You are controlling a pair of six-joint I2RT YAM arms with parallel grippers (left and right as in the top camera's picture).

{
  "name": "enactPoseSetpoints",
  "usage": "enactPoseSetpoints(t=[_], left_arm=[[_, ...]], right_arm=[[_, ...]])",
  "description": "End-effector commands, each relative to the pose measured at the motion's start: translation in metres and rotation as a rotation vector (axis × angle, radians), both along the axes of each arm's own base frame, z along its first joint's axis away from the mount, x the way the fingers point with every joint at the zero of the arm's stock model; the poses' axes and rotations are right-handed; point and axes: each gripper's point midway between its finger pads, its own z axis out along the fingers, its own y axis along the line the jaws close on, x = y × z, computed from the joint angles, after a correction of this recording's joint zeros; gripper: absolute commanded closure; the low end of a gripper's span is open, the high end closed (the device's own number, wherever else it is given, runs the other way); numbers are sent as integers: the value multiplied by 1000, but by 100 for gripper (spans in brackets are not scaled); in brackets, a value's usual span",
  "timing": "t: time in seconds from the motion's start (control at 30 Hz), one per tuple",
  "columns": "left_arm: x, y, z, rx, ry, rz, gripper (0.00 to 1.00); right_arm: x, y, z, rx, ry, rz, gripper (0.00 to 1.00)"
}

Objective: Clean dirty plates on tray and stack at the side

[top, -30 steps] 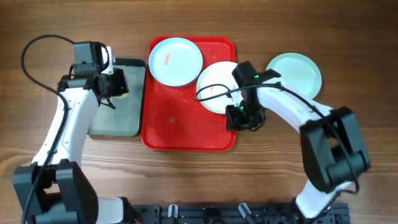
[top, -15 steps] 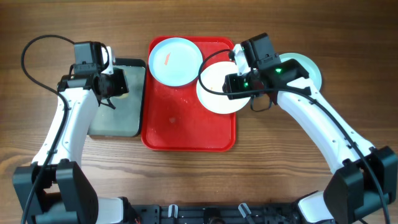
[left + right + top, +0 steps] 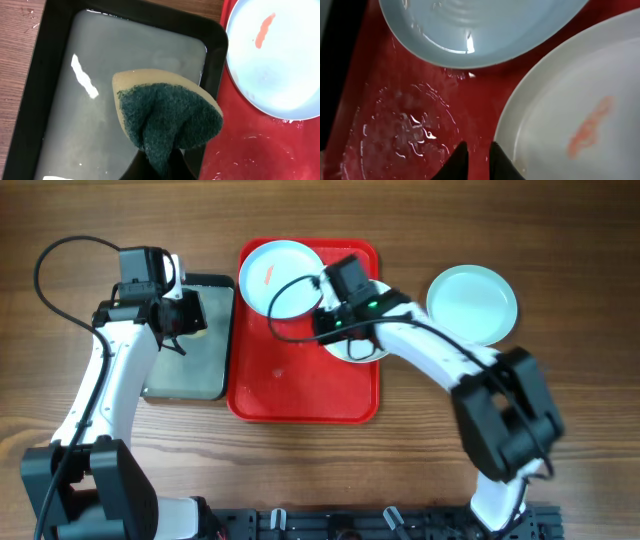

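The red tray (image 3: 300,390) holds a pale turquoise plate (image 3: 282,276) with a reddish smear at its back. To that plate's right lies a white plate (image 3: 347,349), smeared too (image 3: 590,127) and half hidden under my right arm. Another turquoise plate (image 3: 472,303) sits on the table to the right of the tray. My right gripper (image 3: 323,328) hangs low over wet tray floor at the white plate's left rim (image 3: 478,150). Its jaws are a narrow gap apart with nothing between them. My left gripper (image 3: 181,316) is shut on a yellow-and-green sponge (image 3: 170,115) above the pan.
A black-rimmed pan (image 3: 187,365) with cloudy water stands against the tray's left side. Water beads lie on the tray floor (image 3: 405,130). Wooden table surrounds everything. Cables loop over the tray near my right wrist (image 3: 290,300).
My right arm has swung left across the white plate, from the tray's right edge to the plate's left rim, while its jaws narrowed. The left arm and sponge have not moved.
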Motion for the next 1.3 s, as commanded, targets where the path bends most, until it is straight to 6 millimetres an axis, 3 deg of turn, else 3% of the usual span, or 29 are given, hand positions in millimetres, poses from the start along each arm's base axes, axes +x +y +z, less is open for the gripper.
enactPoseSetpoints(t=[0.0, 0.2, 0.43, 0.6, 0.77, 0.97, 1.27], left_arm=[[0, 1, -4, 15, 8, -5, 96], [-1, 1, -4, 15, 9, -5, 96], [0, 1, -4, 15, 8, -5, 96], [0, 1, -4, 15, 8, -5, 96], [-1, 1, -4, 15, 9, -5, 96], [-1, 1, -4, 15, 9, -5, 96], [-1, 0, -4, 15, 12, -5, 96]], right_arm=[[5, 4, -14, -8, 5, -22, 80], [4, 1, -17, -26, 8, -26, 79], [9, 3, -15, -10, -5, -40, 68], [-6, 8, -23, -30, 39, -31, 68], [-38, 38, -37, -4, 119, 20, 60], [-72, 88, -20, 154, 169, 172, 60], [-56, 114, 1, 257, 55, 195, 55]])
